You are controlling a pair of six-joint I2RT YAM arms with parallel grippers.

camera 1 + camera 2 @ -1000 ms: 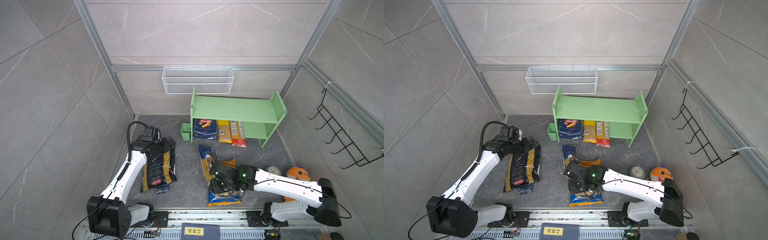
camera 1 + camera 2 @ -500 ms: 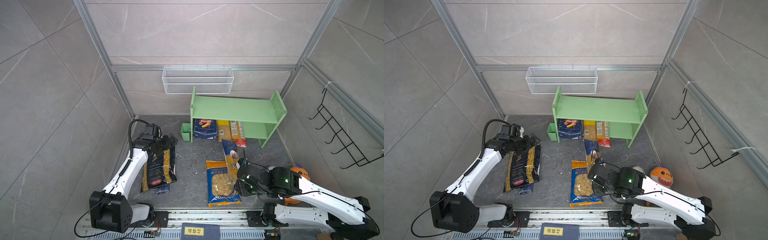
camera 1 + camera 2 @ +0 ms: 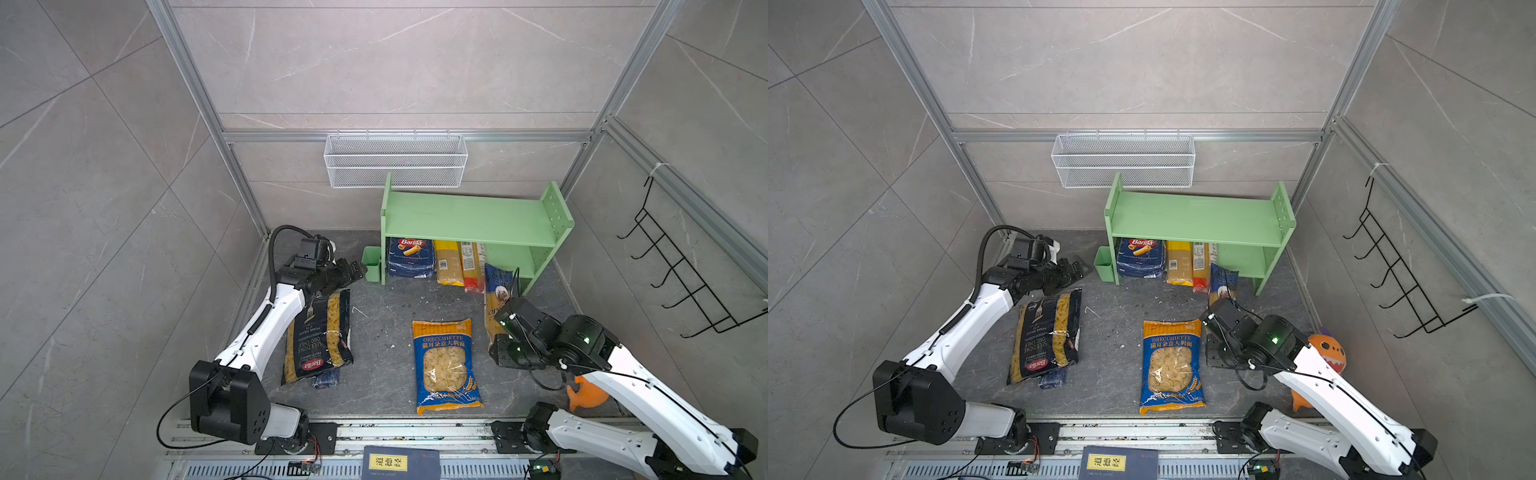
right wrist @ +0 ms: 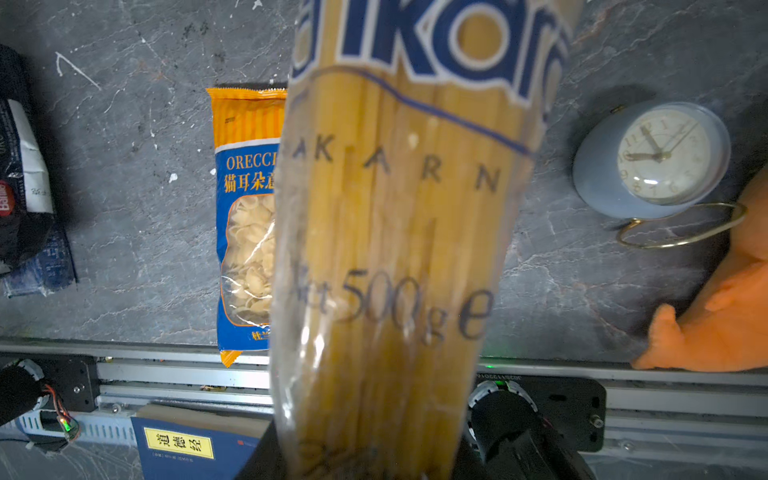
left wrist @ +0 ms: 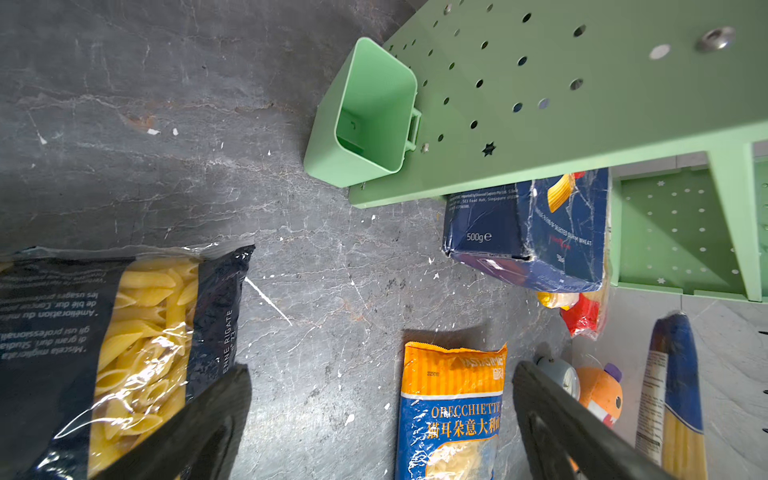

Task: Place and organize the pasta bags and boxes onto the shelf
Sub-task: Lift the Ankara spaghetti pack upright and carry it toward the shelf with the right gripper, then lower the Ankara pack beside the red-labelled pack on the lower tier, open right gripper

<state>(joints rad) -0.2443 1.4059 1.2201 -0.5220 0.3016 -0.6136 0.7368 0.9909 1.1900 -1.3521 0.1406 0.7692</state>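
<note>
The light green shelf (image 3: pixel 469 216) (image 3: pixel 1196 216) stands at the back. Under its top tier lie the blue pasta box (image 3: pixel 409 257) (image 5: pixel 540 232), a yellow pack (image 3: pixel 448 264) and a red-ended pack (image 3: pixel 473 268). My right gripper (image 4: pixel 370 453) is shut on the dark blue spaghetti pack (image 3: pixel 496 299) (image 4: pixel 395 228), held off the floor with its far end by the shelf's lower front. My left gripper (image 3: pixel 357 270) (image 5: pixel 380 374) hangs open and empty above the top end of the black penne bag (image 3: pixel 318 336) (image 5: pixel 124 340). The orecchiette bag (image 3: pixel 446 365) (image 4: pixel 245 216) lies flat mid-floor.
A small green cup (image 3: pixel 371 264) (image 5: pixel 365 120) hangs on the shelf's left panel. A white wire basket (image 3: pixel 395 160) is on the back wall and a black rack (image 3: pixel 681 270) on the right wall. An orange plush (image 3: pixel 1327 353), a clock (image 4: pixel 652 158) and a blue book (image 3: pixel 401 463) lie near the right arm and rail.
My right arm lifted the dark blue spaghetti pack off the orecchiette bag and carried it right and back toward the shelf. My left gripper drifted slightly toward the green cup.
</note>
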